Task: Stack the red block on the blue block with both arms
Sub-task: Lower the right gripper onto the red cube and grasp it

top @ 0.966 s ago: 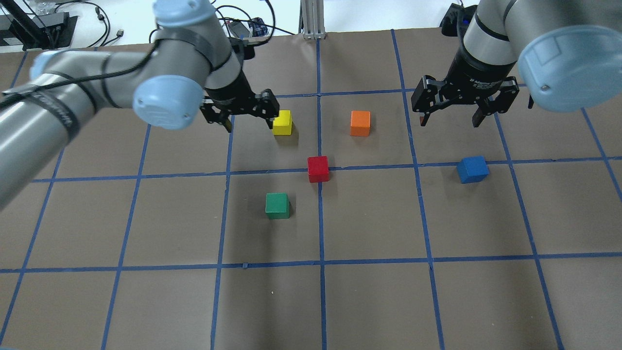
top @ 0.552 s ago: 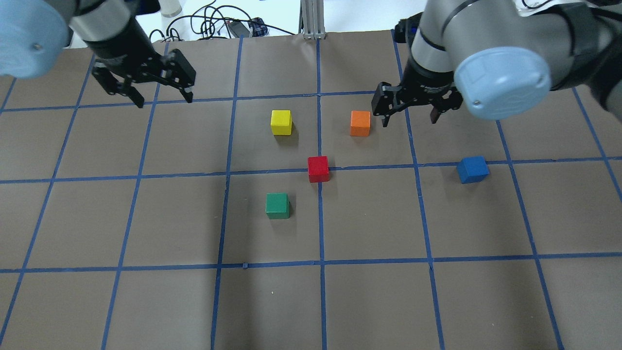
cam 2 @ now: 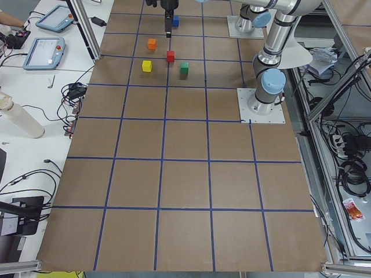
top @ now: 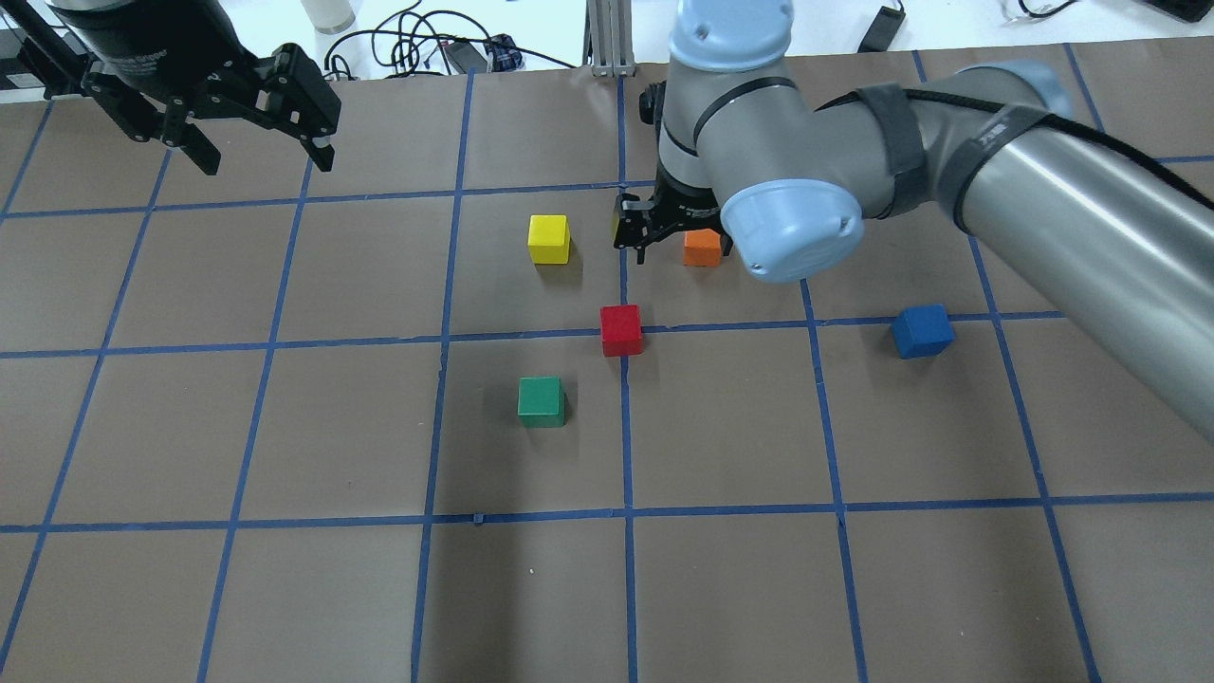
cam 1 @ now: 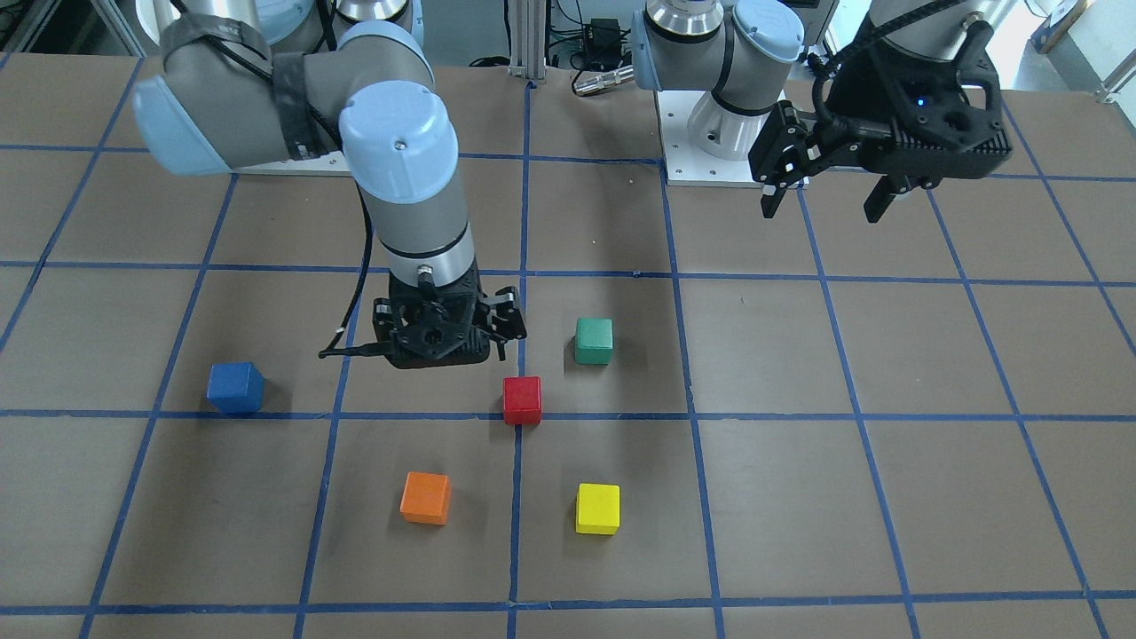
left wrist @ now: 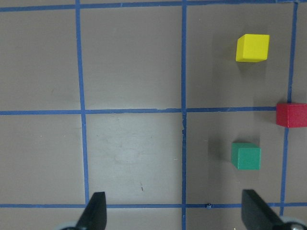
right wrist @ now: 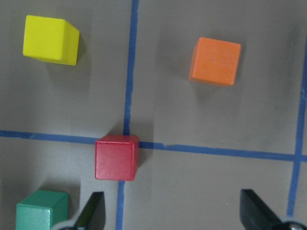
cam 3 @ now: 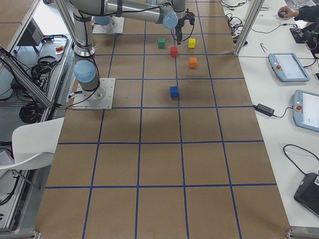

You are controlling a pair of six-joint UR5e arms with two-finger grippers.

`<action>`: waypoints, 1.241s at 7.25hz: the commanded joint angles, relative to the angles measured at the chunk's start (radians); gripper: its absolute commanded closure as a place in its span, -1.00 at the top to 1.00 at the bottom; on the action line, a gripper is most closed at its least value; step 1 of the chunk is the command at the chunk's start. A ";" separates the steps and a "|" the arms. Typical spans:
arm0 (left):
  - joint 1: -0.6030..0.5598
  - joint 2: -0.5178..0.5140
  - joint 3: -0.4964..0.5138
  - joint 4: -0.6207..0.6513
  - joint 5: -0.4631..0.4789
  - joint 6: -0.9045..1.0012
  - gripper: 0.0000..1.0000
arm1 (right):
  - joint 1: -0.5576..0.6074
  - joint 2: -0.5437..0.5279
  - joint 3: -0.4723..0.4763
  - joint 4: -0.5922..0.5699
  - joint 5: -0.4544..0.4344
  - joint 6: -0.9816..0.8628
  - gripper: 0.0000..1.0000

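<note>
Brown paper gridded with blue tape covers the table (cam 1: pixel 887 497). From the front, the red block (cam 1: pixel 522 400) sits on a tape crossing, with the blue block (cam 1: pixel 235 388) well apart on the right arm's side. The right gripper (cam 1: pixel 441 342) hangs near the red block. The left gripper (cam 1: pixel 825 209) is far back by its base, jaws apart. Overhead, the right gripper shows between the yellow cube (top: pixel 549 238) and the orange cube (top: pixel 703 247). Its wrist view shows the jaws apart and empty, the red block below and nearer one finger.
</note>
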 commanded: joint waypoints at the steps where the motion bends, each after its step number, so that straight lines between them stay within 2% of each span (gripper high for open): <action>1: -0.011 -0.014 -0.027 0.005 -0.012 -0.002 1.00 | 0.051 0.083 0.001 -0.064 0.000 0.017 1.00; 3: -0.011 0.024 -0.093 0.013 -0.007 -0.029 1.00 | 0.068 0.129 0.003 -0.061 0.001 0.014 1.00; 9: -0.012 0.032 -0.106 0.021 -0.009 -0.046 1.00 | 0.070 0.232 -0.022 -0.071 0.004 0.022 1.00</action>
